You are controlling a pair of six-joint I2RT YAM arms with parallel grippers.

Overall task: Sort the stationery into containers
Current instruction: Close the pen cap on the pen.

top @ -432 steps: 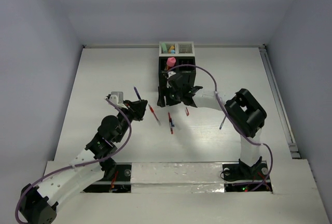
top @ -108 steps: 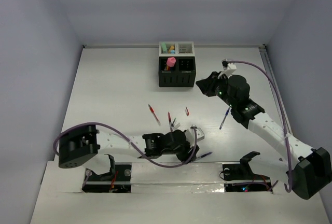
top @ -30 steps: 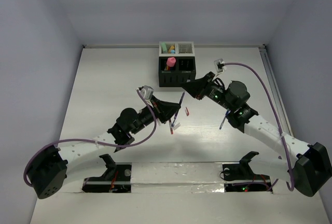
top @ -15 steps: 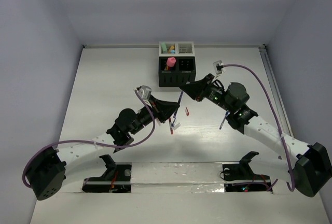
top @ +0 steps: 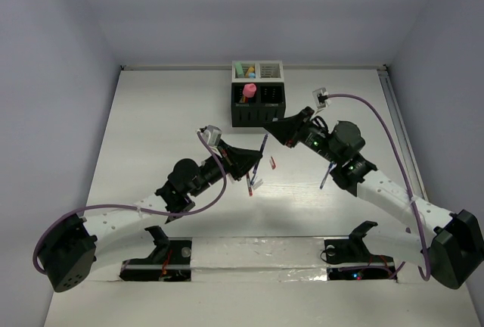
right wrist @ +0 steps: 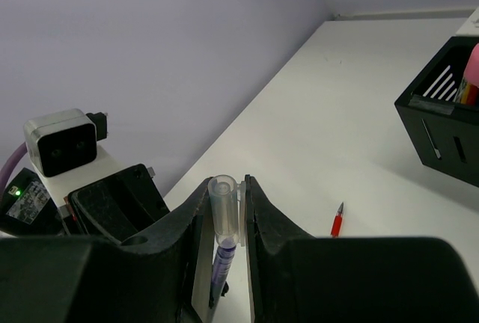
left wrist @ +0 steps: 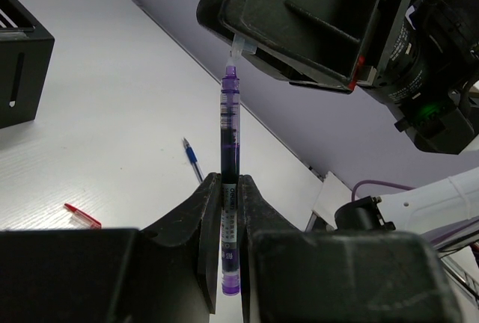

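Top view. Could drop the purple pen (top: 262, 151) onto the worktop (top: 166, 115) if one hand lets go before the other grips firmly, or if the two pull at different angles. Hangs in the air in front of the black container (top: 257, 119), with other pens lying below it. Left hand (top: 254, 163) clamps the lower barrel; right hand (top: 269, 130) nips the clear cap.

Left wrist view. Might twist the pen (left wrist: 229, 151) loose, since only the clear cap sits in the right hand (left wrist: 238, 42). Left hand (left wrist: 228, 188) pinched fully onto the barrel.

Right wrist view. May slip off the smooth clear cap (right wrist: 223, 207). Right hand (right wrist: 224, 203) narrowed on that cap alone, touching nothing else.
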